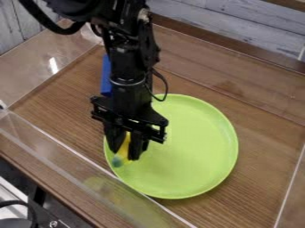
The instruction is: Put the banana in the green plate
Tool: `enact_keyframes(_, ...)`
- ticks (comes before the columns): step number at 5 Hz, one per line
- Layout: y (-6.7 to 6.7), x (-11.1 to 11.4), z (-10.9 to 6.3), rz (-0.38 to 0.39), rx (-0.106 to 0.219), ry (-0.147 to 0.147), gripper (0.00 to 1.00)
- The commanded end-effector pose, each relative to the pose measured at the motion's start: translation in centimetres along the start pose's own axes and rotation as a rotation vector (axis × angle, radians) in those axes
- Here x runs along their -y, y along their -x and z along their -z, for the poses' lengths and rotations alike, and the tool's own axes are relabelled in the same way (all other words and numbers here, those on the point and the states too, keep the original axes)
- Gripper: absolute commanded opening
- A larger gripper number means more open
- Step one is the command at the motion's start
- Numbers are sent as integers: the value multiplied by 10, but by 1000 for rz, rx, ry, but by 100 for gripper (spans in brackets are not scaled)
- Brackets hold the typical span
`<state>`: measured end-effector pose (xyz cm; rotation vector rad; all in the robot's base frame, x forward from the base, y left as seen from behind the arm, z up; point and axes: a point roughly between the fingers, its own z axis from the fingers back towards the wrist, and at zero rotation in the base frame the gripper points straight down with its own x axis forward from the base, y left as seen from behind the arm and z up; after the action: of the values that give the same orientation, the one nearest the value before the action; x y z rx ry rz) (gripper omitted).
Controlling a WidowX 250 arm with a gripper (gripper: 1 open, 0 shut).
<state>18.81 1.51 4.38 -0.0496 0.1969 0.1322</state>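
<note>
The lime-green plate (197,142) lies on the wooden table, right of centre and toward the front. My black gripper (127,151) points down over the plate's left rim, its jaws shut on the banana (120,148). Only a short yellow piece with a greenish tip shows between and just below the fingers, close to the plate's surface. Whether the banana touches the plate I cannot tell.
A blue block (106,69) sits behind the arm, mostly hidden by it. Clear acrylic walls (48,147) fence the table on the left and front. A grey plank wall stands at the back right.
</note>
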Motion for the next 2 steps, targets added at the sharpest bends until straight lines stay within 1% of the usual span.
enact_keyframes(1, -3, 3, -11, 5, 46, 1, 0)
enact_keyframes(2, -3, 4, -13, 2, 49, 3, 0)
